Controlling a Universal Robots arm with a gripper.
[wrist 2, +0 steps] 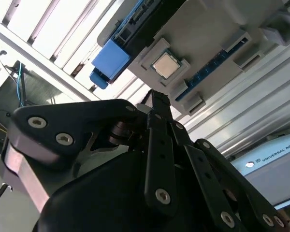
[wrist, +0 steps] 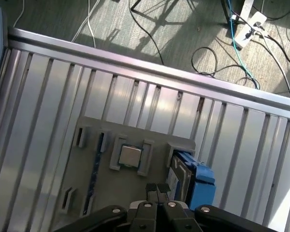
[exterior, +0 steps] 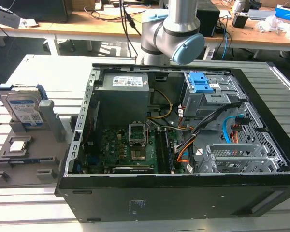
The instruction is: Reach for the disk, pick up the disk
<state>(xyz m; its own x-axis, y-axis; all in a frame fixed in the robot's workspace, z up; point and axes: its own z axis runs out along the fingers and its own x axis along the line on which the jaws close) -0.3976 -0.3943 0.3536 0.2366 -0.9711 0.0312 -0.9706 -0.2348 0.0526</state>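
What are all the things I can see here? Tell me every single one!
disk: one, silver with a white-and-blue label and blue bracket, standing on edge in the grey holder at the exterior view's left.
chip: one, silver, lying in the holder near the disk.
grey holder: one, grey, on the table beside the case.
computer case: one, black, open, mid-table.
circuit board: one, green, inside the case.
power box: one, grey, inside the case.
slatted table: one, silver, under everything.
robot arm: one, silver and pale blue, behind the case.
tool: one, black, shut and holding nothing, above the holder in the first wrist view.
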